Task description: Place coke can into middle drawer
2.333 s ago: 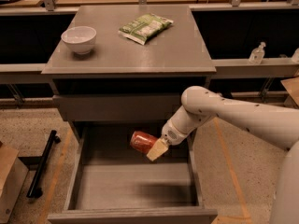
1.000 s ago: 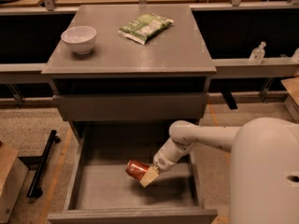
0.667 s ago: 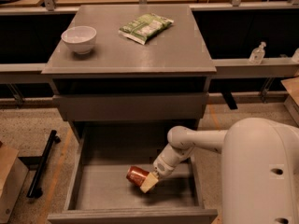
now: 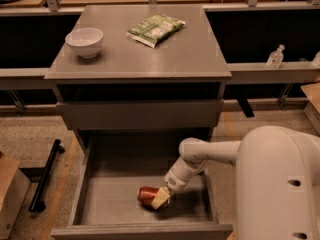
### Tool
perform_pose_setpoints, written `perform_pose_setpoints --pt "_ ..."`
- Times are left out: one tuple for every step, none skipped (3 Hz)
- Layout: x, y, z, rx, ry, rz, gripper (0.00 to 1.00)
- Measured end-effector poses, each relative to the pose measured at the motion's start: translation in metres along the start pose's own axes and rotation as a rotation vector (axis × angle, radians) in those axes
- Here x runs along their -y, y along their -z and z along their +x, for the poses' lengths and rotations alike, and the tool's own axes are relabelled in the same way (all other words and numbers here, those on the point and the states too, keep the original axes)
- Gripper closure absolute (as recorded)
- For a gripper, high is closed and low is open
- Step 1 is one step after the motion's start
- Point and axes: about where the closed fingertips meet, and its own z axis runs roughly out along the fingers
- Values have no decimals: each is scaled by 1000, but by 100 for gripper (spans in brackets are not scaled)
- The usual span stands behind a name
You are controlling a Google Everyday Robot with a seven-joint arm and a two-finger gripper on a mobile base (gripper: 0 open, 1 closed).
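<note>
The coke can (image 4: 147, 196) is a small red-orange can lying on its side on the floor of the open middle drawer (image 4: 110, 211), right of centre and near the front. My gripper (image 4: 161, 199) reaches down into the drawer from the right, and its pale fingers (image 4: 160, 200) are open at the can's right end. My white arm (image 4: 210, 154) crosses the drawer's right wall.
A white bowl (image 4: 84, 41) and a green snack bag (image 4: 155, 29) lie on the grey cabinet top (image 4: 200, 59). The upper drawer front (image 4: 140, 115) is shut above the open one. A black bar (image 4: 45, 176) and a cardboard box (image 4: 9, 194) lie on the floor at left.
My gripper has carried the can down from mid-height in the drawer opening to the drawer floor, moving forward and slightly left. The can now rests low near the front.
</note>
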Motion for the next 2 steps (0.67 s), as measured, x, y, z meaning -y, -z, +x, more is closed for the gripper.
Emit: perform_pose_setpoints --pt "-7 7 -5 14 12 17 0" --pt "-7 8 -5 15 13 18 0"
